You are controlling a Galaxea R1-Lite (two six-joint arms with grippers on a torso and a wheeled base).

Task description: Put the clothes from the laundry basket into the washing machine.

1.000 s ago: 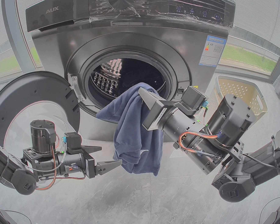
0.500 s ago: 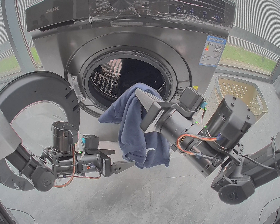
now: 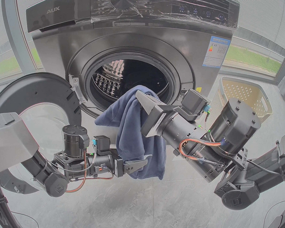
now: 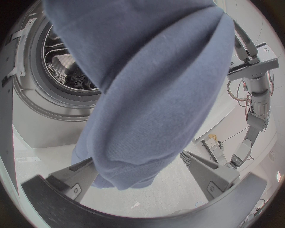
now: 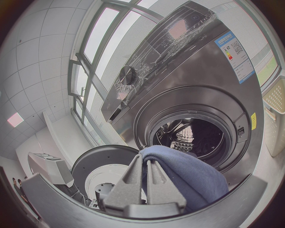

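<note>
One blue garment (image 3: 132, 128) hangs clamped in right hand (image 3: 139, 94) before one washing machine (image 3: 182, 49). Left hand (image 3: 138, 164) spread apart around garment's lower fold. One laundry basket (image 3: 246, 91) far right.

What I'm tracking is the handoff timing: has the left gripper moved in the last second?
Yes. The left gripper has shifted toward the robot's right, away from the open door, reaching the hanging blue garment.

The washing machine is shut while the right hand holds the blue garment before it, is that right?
No: the head view shows the washing machine with its door open while the right hand holds the blue garment before it.
</note>
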